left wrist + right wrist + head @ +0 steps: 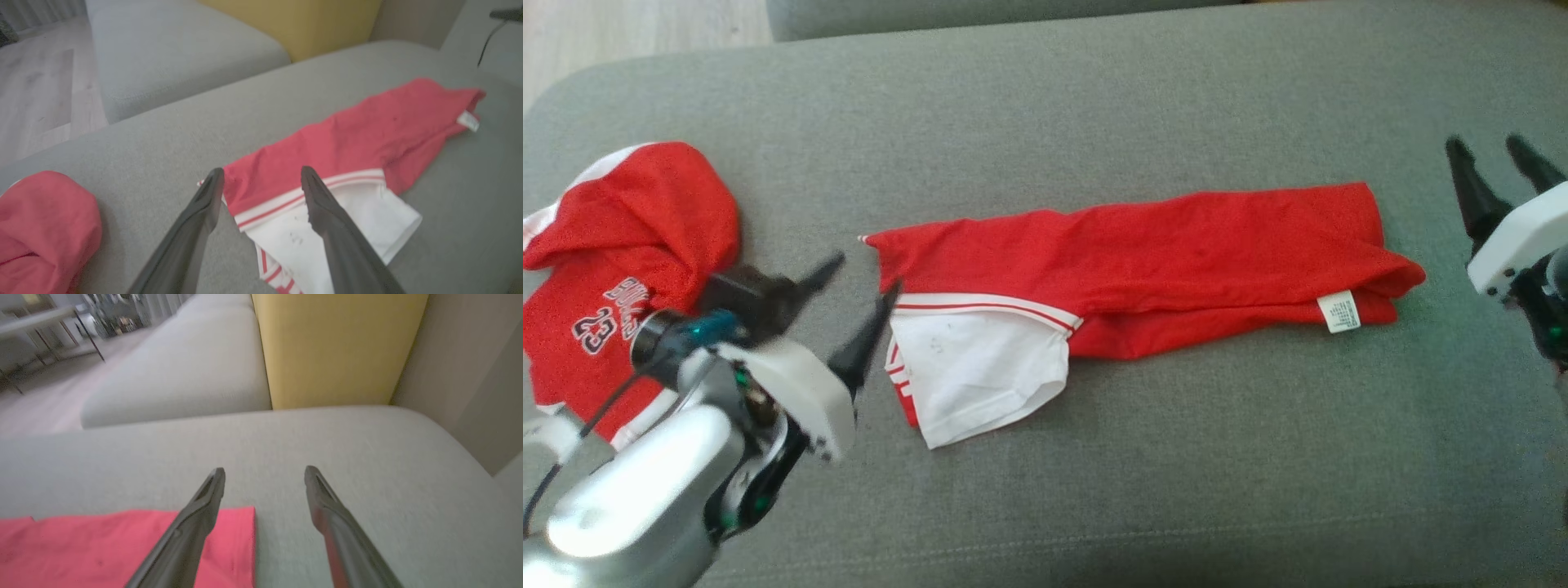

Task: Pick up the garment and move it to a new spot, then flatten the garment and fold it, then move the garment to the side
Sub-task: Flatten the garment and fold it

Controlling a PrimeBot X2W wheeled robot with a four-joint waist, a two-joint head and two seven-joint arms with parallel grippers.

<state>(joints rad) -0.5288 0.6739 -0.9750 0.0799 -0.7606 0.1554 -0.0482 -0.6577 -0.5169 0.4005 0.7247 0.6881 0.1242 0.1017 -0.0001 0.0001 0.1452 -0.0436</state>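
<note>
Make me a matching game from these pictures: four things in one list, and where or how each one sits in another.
Things:
1. long red garment
2. red jersey with 23
3. white label
4. right gripper

Places:
A. bunched up at the left end of the sofa
B. at the long garment's right end
C. stretched across the middle of the sofa
D. open, just past the garment's right end

Pairs: 1-C, 2-A, 3-B, 4-D

"23" on red jersey, garment tag illegible
</note>
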